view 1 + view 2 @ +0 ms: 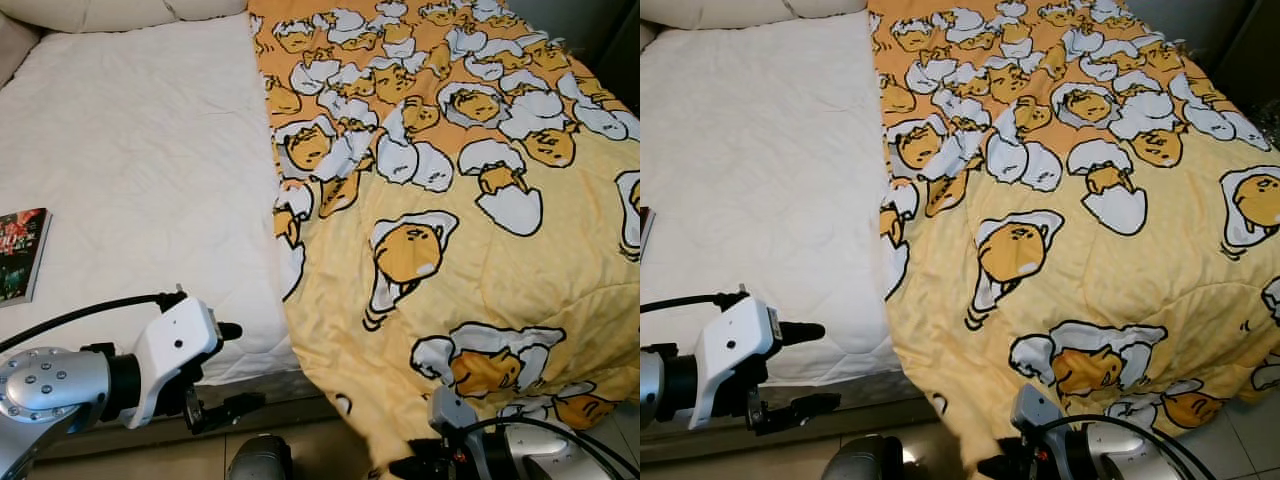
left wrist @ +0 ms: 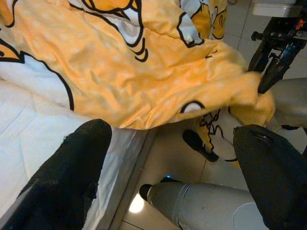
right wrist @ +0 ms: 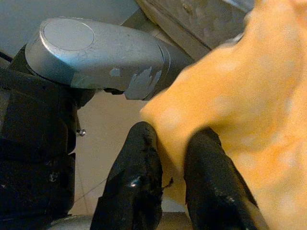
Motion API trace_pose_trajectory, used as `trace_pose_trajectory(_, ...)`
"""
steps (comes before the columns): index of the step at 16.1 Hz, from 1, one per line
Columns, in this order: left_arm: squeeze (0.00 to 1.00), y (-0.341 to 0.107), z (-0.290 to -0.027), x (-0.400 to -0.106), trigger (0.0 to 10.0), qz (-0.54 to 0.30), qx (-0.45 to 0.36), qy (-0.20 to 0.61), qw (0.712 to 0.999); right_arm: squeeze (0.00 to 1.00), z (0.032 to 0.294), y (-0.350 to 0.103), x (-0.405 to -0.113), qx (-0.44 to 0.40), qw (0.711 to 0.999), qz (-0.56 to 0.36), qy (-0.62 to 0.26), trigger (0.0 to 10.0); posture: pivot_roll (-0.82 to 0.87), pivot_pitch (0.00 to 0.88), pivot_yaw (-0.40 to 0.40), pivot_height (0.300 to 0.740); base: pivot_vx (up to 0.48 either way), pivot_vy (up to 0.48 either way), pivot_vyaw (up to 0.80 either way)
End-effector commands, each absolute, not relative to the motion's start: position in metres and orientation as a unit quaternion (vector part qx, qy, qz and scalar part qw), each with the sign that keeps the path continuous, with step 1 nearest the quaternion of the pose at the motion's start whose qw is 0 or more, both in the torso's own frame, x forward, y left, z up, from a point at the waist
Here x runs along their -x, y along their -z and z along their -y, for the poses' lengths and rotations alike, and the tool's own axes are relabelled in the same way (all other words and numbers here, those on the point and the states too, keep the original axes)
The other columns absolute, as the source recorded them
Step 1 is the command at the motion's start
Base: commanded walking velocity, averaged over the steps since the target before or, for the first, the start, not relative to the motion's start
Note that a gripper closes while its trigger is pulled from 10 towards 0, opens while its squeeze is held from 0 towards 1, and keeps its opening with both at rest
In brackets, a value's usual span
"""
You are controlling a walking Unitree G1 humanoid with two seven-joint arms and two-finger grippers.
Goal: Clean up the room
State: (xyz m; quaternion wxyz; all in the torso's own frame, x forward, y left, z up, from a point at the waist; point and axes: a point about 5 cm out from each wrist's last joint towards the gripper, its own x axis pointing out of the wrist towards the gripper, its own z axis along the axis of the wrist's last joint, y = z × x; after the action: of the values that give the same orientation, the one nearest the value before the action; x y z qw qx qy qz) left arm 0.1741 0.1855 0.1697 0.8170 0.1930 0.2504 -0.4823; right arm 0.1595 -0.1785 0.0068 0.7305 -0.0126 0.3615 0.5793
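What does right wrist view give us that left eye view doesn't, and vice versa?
Right wrist view: the right gripper close up, both black fingers pinching an edge of the yellow blanket, with a silver robot part beside it.

Left eye view: the wider layout. The blanket covers the right side of the bed, the white mattress is bare on the left, a book lies near its left edge, and the left gripper sits low by the bed edge.

Both: the yellow blanket and tiled floor.
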Motion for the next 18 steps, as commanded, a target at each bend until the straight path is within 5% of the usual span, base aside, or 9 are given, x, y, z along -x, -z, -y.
trace_pose_trajectory(1,0.00,-0.169,-0.186,-0.175,10.0,-0.255,-0.198,0.488,0.811,1.00,0.180,-0.011,-0.158,0.014,0.738,-0.360,-0.570,10.0,0.21,0.091,0.062,0.740,0.000,0.000,0.00)
trace_pose_trajectory(5,0.01,-0.167,-0.186,-0.176,10.0,-0.255,-0.200,0.494,0.807,1.00,0.180,-0.014,-0.159,0.048,0.749,-0.357,-0.556,10.0,0.19,0.077,0.069,0.740,0.000,0.000,0.00)
trace_pose_trajectory(7,0.01,-0.161,-0.184,-0.180,10.0,-0.248,-0.196,0.489,0.813,1.00,0.173,-0.018,-0.175,0.018,0.792,-0.320,-0.519,10.0,0.17,0.037,0.061,0.740,0.000,0.000,0.00)
trace_pose_trajectory(14,0.01,-0.126,-0.175,-0.215,10.0,-0.174,-0.134,0.303,0.927,1.00,0.185,-0.019,-0.218,0.055,0.909,-0.264,-0.317,10.0,0.02,0.000,0.044,0.740,0.000,0.000,0.00)
trace_pose_trajectory(15,0.01,-0.121,-0.170,-0.217,10.0,-0.166,-0.125,0.286,0.935,0.31,0.187,-0.018,-0.219,0.055,0.918,-0.263,-0.291,10.0,0.00,0.000,0.045,0.740,0.000,0.000,0.00)
trace_pose_trajectory(16,0.01,-0.118,-0.168,-0.219,10.0,-0.162,-0.114,0.273,0.941,0.00,0.187,-0.017,-0.220,0.060,0.923,-0.262,-0.275,10.0,-0.02,0.000,0.047,0.740,0.000,0.000,0.00)
trace_pose_trajectory(18,0.01,-0.111,-0.172,-0.227,10.0,-0.153,-0.080,0.191,0.966,0.00,0.192,-0.026,-0.224,0.043,0.953,-0.232,-0.191,10.0,-0.06,0.000,0.044,0.740,0.000,0.000,0.00)
